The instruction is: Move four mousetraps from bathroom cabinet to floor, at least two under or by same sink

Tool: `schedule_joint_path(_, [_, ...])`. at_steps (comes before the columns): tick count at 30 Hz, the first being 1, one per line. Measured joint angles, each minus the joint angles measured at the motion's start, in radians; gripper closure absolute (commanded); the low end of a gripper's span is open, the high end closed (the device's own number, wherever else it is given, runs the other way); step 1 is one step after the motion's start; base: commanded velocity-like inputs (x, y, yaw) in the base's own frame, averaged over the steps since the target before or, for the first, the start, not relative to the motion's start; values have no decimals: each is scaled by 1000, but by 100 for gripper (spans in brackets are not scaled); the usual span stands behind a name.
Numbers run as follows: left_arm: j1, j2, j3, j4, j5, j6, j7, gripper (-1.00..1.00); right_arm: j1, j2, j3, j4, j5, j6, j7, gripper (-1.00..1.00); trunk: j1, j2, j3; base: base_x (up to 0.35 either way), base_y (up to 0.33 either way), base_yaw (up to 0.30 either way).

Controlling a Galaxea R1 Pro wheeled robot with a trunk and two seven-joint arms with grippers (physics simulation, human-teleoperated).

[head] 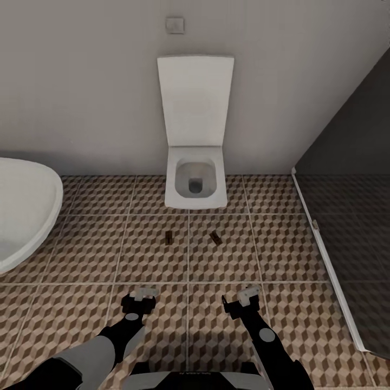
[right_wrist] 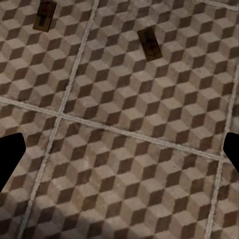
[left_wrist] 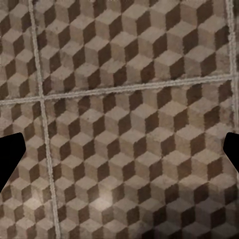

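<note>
Two mousetraps lie flat on the bathroom floor (head: pixel 281 254) in front of the toilet (head: pixel 195 187). The left mousetrap (head: pixel 169 237) sits just left of a grout line, the right mousetrap (head: pixel 215 238) just right of it, turned at an angle. They lie apart, not touching. Too small in the head view to make out wire or red mark. The right wrist view shows the same two, left mousetrap (right_wrist: pixel 45 15) cut off at the frame edge, right mousetrap (right_wrist: pixel 148 44) whole, details blurred.

One white curved basin or tub (head: pixel 24 211) is cut off at the left edge of the head view; can't tell which it is. A dark glass panel (head: pixel 346 216) with a white frame stands at right, cut off by the frame. One small square wall plate (head: pixel 174 25) sits above the toilet lid.

The left gripper (head: pixel 142 296) and right gripper (head: pixel 248 294) hover high over the tiles, near the robot and short of the mousetraps. Both are spread wide with nothing between the fingers; in both wrist views only dark finger tips (left_wrist: pixel 10 157) show at the edges.
</note>
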Motion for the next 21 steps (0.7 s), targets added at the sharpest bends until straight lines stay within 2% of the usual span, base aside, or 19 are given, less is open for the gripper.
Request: schedule_joint_path(21, [0, 0, 0, 1, 0, 0, 0, -100, 0, 0, 0, -4, 0, -3, -2, -100, -81, 147, 66, 0, 0, 0])
